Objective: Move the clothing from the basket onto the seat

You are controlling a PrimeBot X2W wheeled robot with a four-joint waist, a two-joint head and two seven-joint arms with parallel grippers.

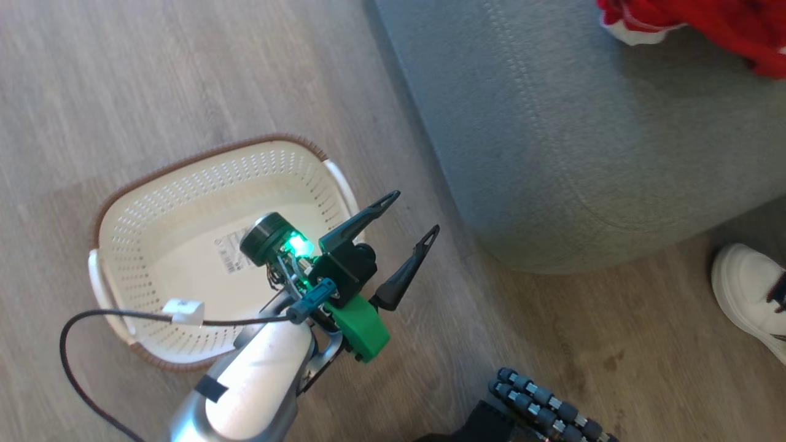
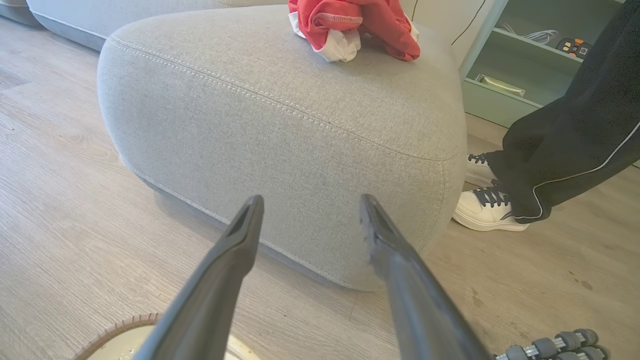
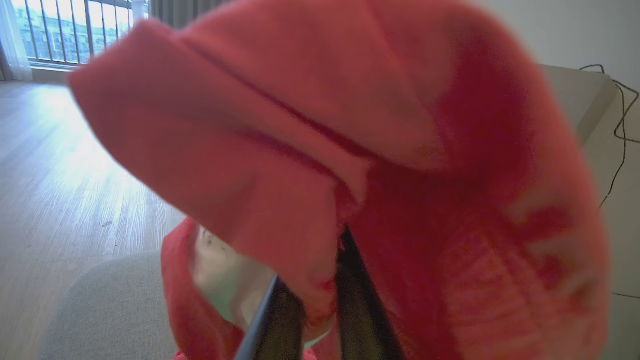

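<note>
Wood-look floor (image 1: 153, 61) all round, with the big grey seat plonked on it. So, the clothing (image 2: 360, 25): one red piece lies bunched on top of the seat (image 2: 280, 130), towards its far end. The other red piece (image 3: 320, 125) hangs from the right jaws, which are pinched narrow on a fold of it. Their fingers (image 3: 362, 310) are half buried in fabric, and the seat's grey top shows just below. The basket (image 1: 202, 153) sits on the floor near the seat's rounded front, with nothing in it but its label (image 1: 236, 255). The left jaws are spread wide, holding nothing, over the basket rim on the seat side and pointing at the seat. Someone's white shoe (image 2: 490, 210) is planted just beside the seat's end.

What I'd worry about: the fabric looks wrapped round those fingers, so opening up might not shed it, and it could get dragged off the seat. Drop it too near the rounded edge and it'll probably slide to the floor.
</note>
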